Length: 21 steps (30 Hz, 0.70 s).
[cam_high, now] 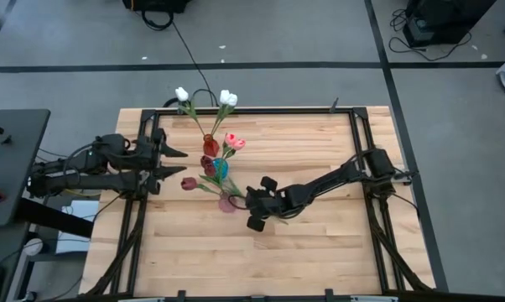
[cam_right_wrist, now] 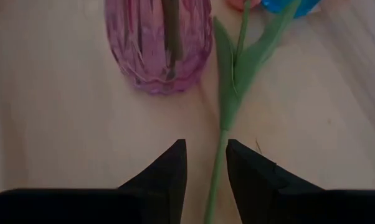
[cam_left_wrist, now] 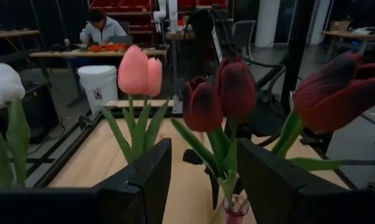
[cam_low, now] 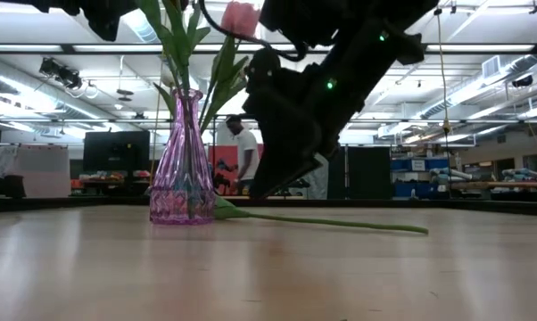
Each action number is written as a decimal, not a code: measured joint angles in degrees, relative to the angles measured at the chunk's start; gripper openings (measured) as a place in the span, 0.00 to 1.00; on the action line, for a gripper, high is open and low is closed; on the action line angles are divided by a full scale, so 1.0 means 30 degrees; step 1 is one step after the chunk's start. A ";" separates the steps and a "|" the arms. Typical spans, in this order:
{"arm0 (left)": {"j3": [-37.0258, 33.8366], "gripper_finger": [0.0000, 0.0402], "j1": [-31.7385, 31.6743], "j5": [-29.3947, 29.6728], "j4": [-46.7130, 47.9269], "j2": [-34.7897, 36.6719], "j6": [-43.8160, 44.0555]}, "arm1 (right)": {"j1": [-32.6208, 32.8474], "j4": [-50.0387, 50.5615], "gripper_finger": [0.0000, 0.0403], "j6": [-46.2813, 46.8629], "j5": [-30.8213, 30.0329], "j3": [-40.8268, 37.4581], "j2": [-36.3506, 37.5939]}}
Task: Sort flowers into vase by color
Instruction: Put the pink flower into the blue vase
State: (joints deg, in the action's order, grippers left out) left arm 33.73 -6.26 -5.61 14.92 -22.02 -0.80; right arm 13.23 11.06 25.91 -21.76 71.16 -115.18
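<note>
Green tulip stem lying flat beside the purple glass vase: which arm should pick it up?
Right. Its tool already straddles the green tulip stem on the table, fingers open around it. The left tool hovers to the left of the vases.

lying stem [cam_right_wrist: 215, 168]: lower end cut off | flower head: out of frame

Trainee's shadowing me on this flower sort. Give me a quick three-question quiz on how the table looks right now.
1. True or false: the right claw holds the loose flower up off the table.
2. Which vase stands closest to the right claw? A red, B purple, C blue.
3. What colour are the tulips nearest the left claw?

Key:
1: false. The stem lies flat on the wood, between the claw's open fingers.
2: B, the purple vase.
3: the dark maroon tulips.
</note>
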 joint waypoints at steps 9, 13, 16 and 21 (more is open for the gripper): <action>-0.0004 0.47 0.0000 0.0456 0.0610 -0.0408 -0.0031 | -0.0716 -0.0900 0.31 -0.1711 -0.0788 0.0021 -0.0341; -0.0004 0.47 0.0000 0.0476 0.0974 -0.0408 -0.0015 | -0.0794 -0.2497 0.31 -0.2609 0.0318 0.0000 -0.1340; -0.0002 0.47 0.0000 0.0468 0.1152 -0.0383 0.0149 | -0.0814 -0.2378 0.31 -0.2328 0.0292 0.0001 -0.1450; -0.0004 0.47 0.0000 0.0461 0.1259 -0.0372 0.0342 | -0.0814 -0.1360 0.30 -0.2063 -0.0081 0.0029 -0.1490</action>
State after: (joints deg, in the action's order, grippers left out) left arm 33.71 -6.26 -4.23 18.70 -23.14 0.23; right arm 10.79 6.98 19.72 -22.00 71.24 -119.65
